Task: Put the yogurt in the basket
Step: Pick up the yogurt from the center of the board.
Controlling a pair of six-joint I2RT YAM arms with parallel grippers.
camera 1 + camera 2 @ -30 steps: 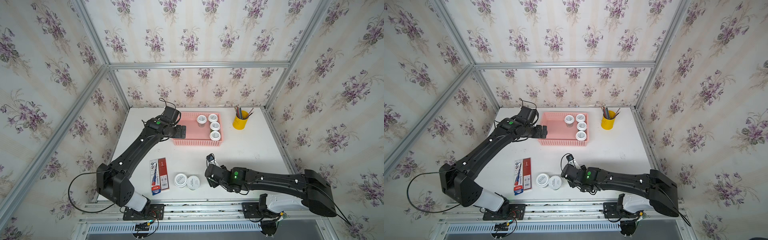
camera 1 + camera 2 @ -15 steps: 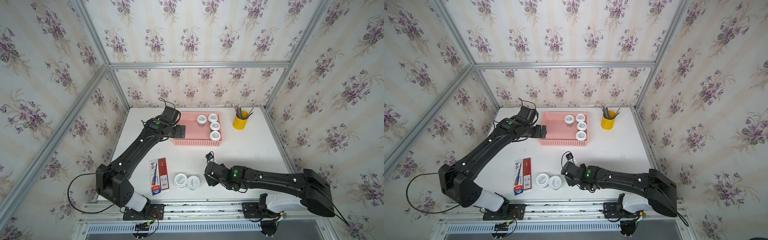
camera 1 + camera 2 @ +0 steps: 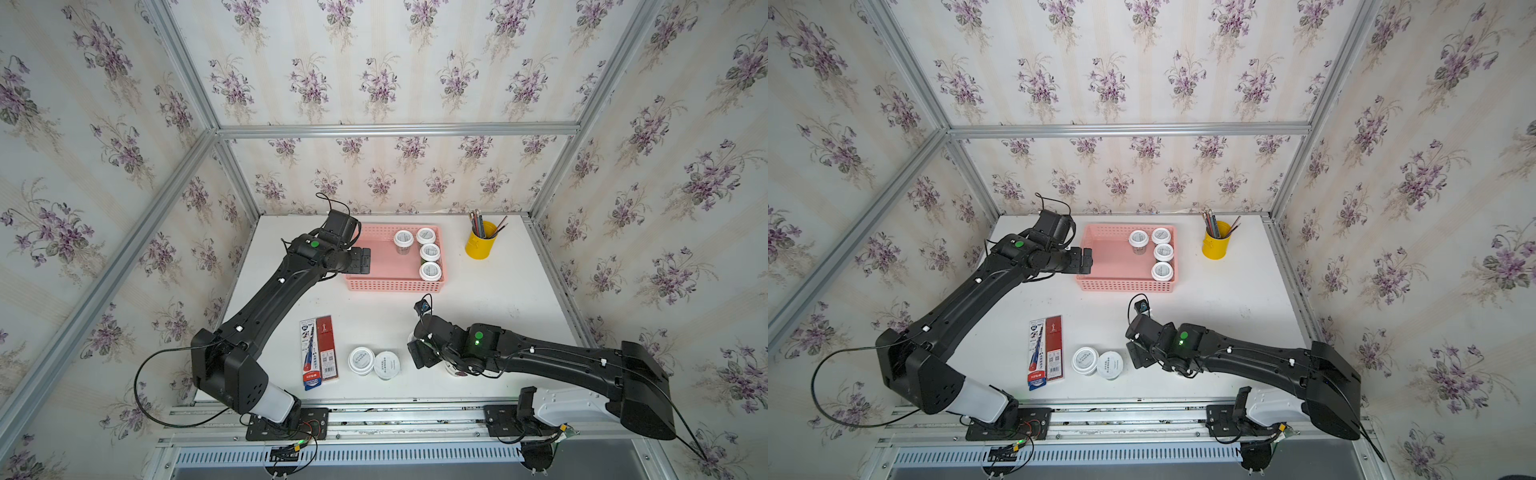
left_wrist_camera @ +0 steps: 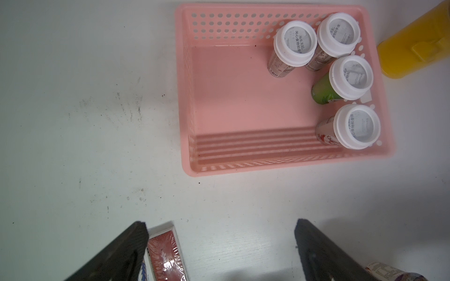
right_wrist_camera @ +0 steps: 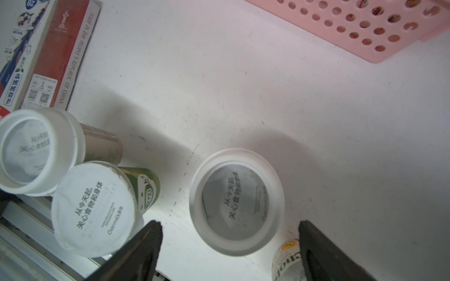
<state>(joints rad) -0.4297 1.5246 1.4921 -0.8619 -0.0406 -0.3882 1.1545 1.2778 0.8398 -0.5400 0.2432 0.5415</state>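
In both top views, the pink basket (image 3: 395, 286) sits at the back of the white table (image 3: 498, 316). Four cups (image 3: 430, 272) stand inside it, on the side near the yellow pot (image 3: 480, 246) of pencils. The left gripper (image 3: 363, 260) hangs over the other end of the basket. Its jaws are apart and hold nothing. Two more cups (image 3: 361, 360) stand touching each other near the front edge, just beside a flat pencil box (image 3: 319, 353). The right gripper (image 3: 415, 345) is down low, near those two.

In the left wrist view, the four cups stand up straight with white lids. Three (image 4: 350, 76) line one side wall of the basket (image 4: 287, 165). The fourth (image 4: 295, 43) stands next to the corner one, by the back wall. The two black fingers (image 4: 131, 243) are wide apart, with table and the end of the red pencil box between them.

In the right wrist view, one cup (image 5: 237, 202) stands on the table between the two black fingers (image 5: 141, 243). The jaws are spread wide. There is a gap on each side of the lid, so they do not touch it. The Chobani cup (image 5: 287, 262) is just beside this cup, close to one finger. The two touching cups (image 5: 93, 209) are on the other side, near the pencil box (image 5: 60, 48). A corner of the basket (image 5: 365, 31) is well apart from them.
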